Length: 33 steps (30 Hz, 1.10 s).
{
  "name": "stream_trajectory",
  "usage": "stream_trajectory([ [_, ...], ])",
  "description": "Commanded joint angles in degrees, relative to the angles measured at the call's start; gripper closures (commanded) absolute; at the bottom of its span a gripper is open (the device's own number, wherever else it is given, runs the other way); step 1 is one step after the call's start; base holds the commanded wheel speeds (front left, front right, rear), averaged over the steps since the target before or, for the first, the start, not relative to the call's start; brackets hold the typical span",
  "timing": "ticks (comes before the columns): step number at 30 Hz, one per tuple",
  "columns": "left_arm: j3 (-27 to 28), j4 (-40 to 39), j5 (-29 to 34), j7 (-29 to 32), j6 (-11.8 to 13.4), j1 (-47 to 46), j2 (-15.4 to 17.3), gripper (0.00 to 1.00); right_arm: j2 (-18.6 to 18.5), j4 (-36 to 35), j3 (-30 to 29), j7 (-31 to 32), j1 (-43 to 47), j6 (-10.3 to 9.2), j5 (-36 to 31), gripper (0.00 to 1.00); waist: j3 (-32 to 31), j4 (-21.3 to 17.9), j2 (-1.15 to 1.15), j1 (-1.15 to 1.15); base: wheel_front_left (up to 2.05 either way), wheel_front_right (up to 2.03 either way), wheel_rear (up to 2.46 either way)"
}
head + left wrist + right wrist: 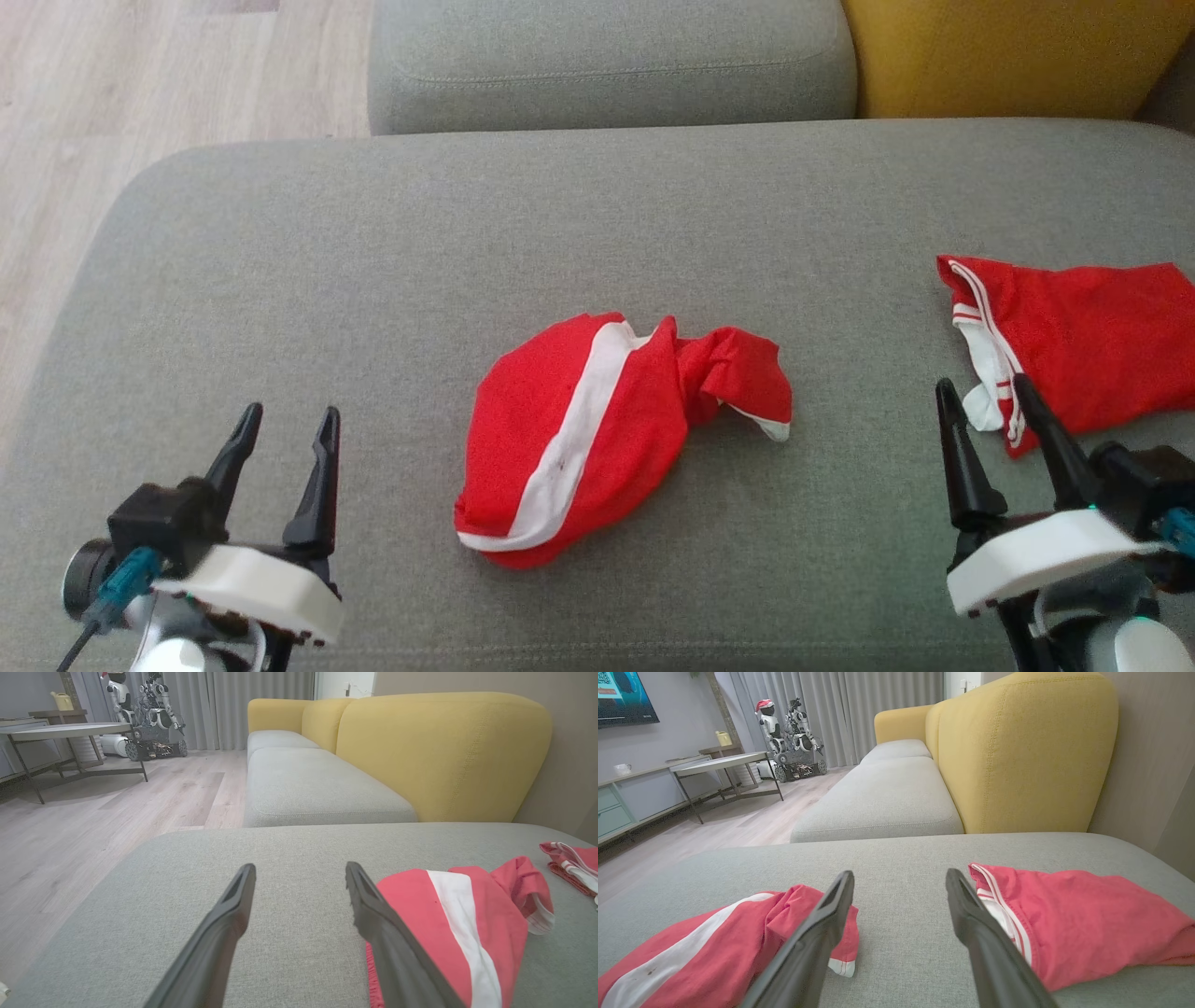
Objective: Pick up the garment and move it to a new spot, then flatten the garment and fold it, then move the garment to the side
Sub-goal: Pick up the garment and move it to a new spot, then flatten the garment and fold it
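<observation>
Grey woven sofa seat (280,280) is the whole work surface, with a mustard-yellow backrest (1008,56) behind it and pale wood floor (140,75) off to the robot's left. Sitting about mid-seat is a crumpled red cloth garment with a broad white stripe (597,429), lying between the two arms and touching neither. The left tool (290,411) hovers at the near left with its fingers spread wide and nothing in them. Same deal for the right tool (982,381) at the near right: wide and empty. It's just beside a second red garment with thin white trim (1092,345), which lies flatter at the seat's right end, so my guess is the balled-up one in the middle is the job.

Handling-wise it looks like thin, light sports fabric. It's totally limp, so it'll sag and swing from wherever it gets pinched, and nothing about it is breakable. The far-right part is twisted into a rope-like knot, so lifting from there probably just tightens the twist.

I'd go for the rounded near-left edge where the stripe ends. The cloth is bunched thick enough there for the fingers to bite. A second grab further along the stripe would help it open out. The seat's weave looks grippy, so lift rather than drag.
</observation>
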Motion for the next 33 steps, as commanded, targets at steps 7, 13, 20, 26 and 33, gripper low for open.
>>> stream_trajectory([
  [7, 2.05, -2.60, 0.26, 0.27, 0.70, -2.15, 1.99, 0.00, -0.36, -2.73, 1.26, 0.54, -1.13, -0.04, -0.47, 0.00, -0.29, 0.12, 0.00, 0.00, 0.00, 0.00, 0.00],
  [13, 1.94, -2.66, 0.25, 0.22, 0.92, -2.24, 2.04, 0.00, -0.36, -2.92, 1.26, 0.69, -1.23, -0.04, -0.47, 0.00, -0.32, 0.25, 0.00, 0.00, 0.00, 0.00, 0.00],
  [20, 1.81, -2.60, 0.01, 0.19, 1.15, -2.50, 1.94, 0.00, -0.36, -3.16, 1.15, 0.86, -1.28, -0.04, -0.47, 0.00, -0.24, 0.54, 0.00, 0.00, 0.00, 0.00, 0.00],
  [26, 1.45, -2.91, 0.17, 0.08, 1.33, -3.52, 1.65, 0.00, -0.36, -3.22, 0.64, 1.00, -1.42, -0.04, -0.26, 0.00, 0.42, 2.15, 0.00, 0.00, 0.00, 0.00, 0.00],
  [33, 0.02, -3.14, 0.99, -0.53, 0.44, -7.90, 0.48, 0.00, -0.36, -0.77, 4.05, 1.98, -6.56, -0.04, 0.11, 0.00, 3.78, 6.59, 0.00, 0.00, 0.00, 0.00, 0.00],
])
